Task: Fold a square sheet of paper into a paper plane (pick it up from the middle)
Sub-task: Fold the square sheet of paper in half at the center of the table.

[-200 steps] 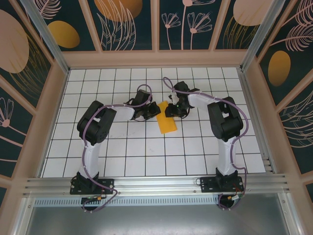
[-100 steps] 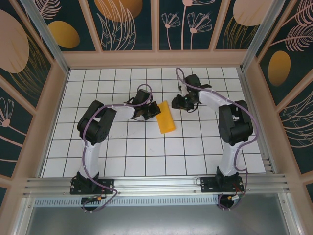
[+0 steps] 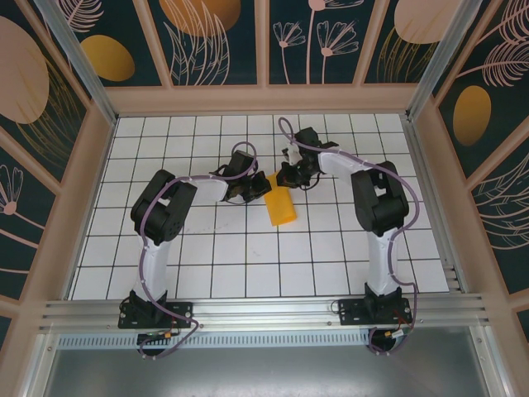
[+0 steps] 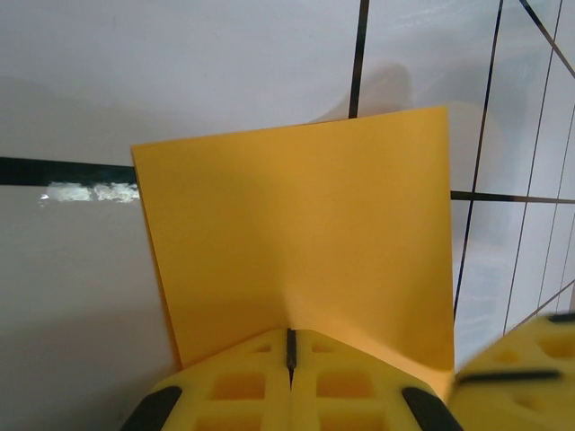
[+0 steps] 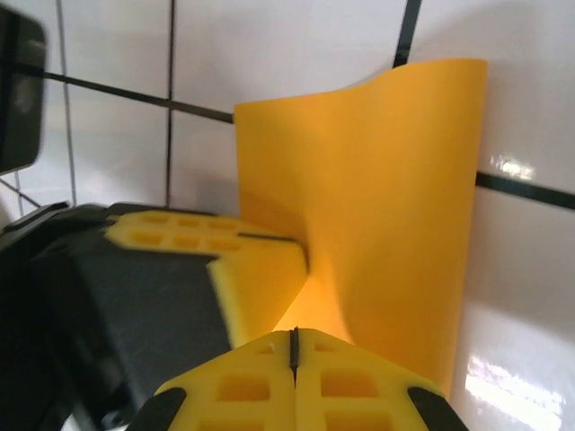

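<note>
In the top view, the thin orange-yellow sheet of paper (image 3: 281, 207), folded into a narrow oblong, lies slanted on the white tiled table (image 3: 248, 256). Its far end sits between the two sets of fingertips. The left gripper (image 3: 250, 190) is at that end's left edge and the right gripper (image 3: 288, 176) at its far right corner, while the rest of the sheet runs toward the arm bases.

In the left wrist view, the left gripper's (image 4: 289, 359) yellow fingers are pressed together on the sheet's near edge. The paper (image 4: 305, 242) rises up ahead of them over the tiles. One of the right gripper's yellow fingers (image 4: 530, 359) shows blurred just to their right.

In the right wrist view, the right gripper's (image 5: 293, 359) fingers are likewise pinched on the paper (image 5: 386, 197), which rises ahead of them in a curved wall. A yellow left finger (image 5: 252, 269) meets the sheet just left of them.
</note>
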